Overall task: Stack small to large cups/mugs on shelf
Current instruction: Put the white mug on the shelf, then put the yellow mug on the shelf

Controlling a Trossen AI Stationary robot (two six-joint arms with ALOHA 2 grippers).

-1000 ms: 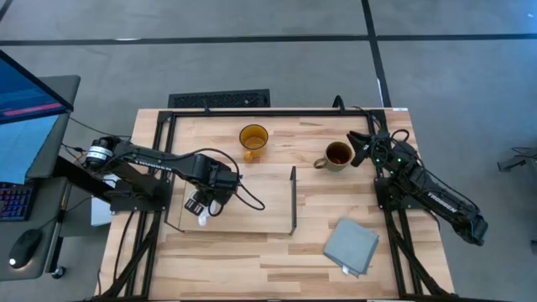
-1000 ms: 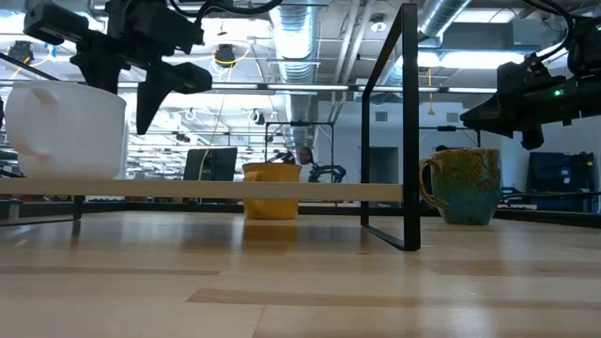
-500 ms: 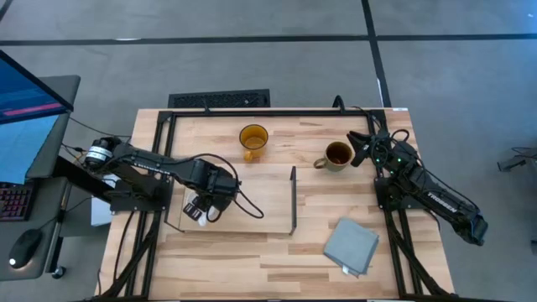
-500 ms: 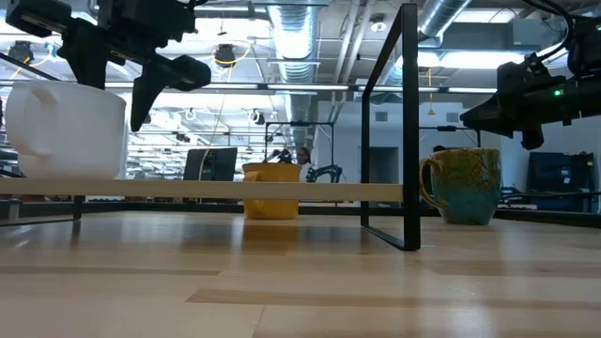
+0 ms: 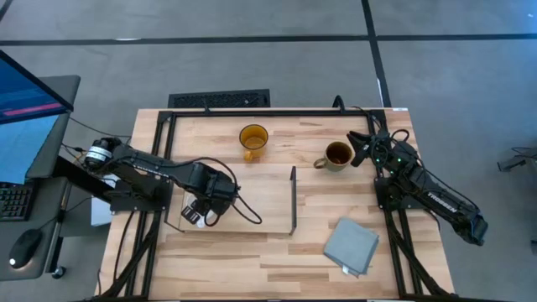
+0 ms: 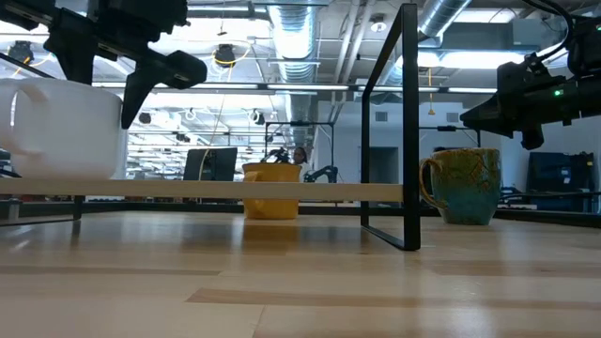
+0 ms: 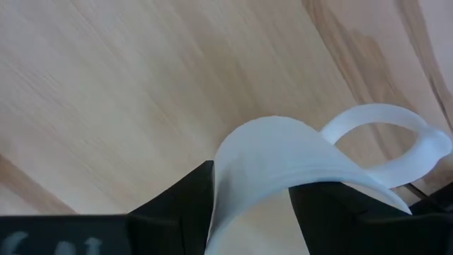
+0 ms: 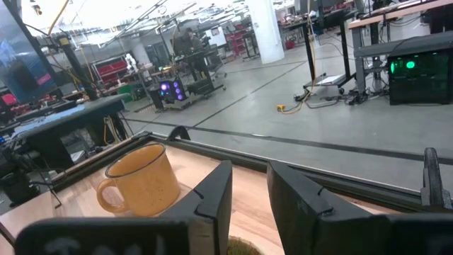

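The small white ceramic mug [image 6: 58, 129] has slid toward the left end of the light wooden shelf with black wire frame [image 5: 252, 197], the left gripper [image 5: 200, 211] part-open astride its rim. The right gripper [image 5: 359, 149], slightly parted, hovers beside the glazed olive-brown mug [image 5: 337, 155] near the worktop's back right; the opaque yellow mug [image 5: 252, 139] stands back centre.

1. A grey concrete floor [image 5: 277, 67] with dark seam lines surrounds the table.
2. A monitor [image 5: 25, 92] glows at the left.
3. Exposed silver ducts [image 6: 291, 23] cross the ceiling.
4. Workbenches [image 8: 64, 120] fill the hall.
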